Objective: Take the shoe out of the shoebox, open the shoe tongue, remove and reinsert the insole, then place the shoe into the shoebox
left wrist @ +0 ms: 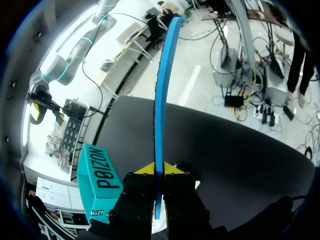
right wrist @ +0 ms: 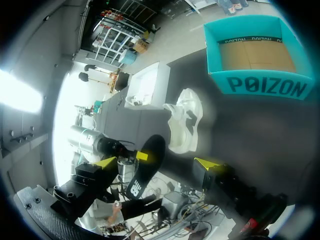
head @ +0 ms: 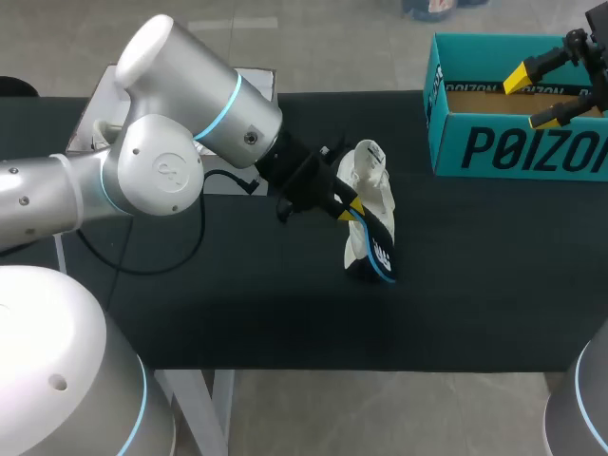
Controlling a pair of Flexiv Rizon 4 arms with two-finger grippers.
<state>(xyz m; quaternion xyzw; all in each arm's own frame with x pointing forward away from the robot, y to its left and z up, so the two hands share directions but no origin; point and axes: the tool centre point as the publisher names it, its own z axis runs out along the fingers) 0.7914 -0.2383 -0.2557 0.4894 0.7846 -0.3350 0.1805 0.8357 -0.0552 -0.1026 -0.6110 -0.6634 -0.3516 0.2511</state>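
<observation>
A white shoe (head: 370, 180) lies near the middle of the black table, also seen in the right wrist view (right wrist: 185, 120). My left gripper (head: 348, 210) is shut on the insole (head: 377, 255), black on top with a blue edge, held just in front of the shoe. In the left wrist view the insole (left wrist: 160, 100) stands edge-on between the shut fingers of the left gripper (left wrist: 159, 170). The teal shoebox (head: 451, 104) sits open at the back right with no shoe inside. My right gripper (head: 546, 93) hovers open over the box, and in its own view the right gripper (right wrist: 156, 163) holds nothing.
A black cable (head: 161, 256) loops over the table's left part under my left arm. A white open box stands at the back left corner. The table (head: 475, 304) is bare in front of the shoebox (right wrist: 255, 85) and along the near edge.
</observation>
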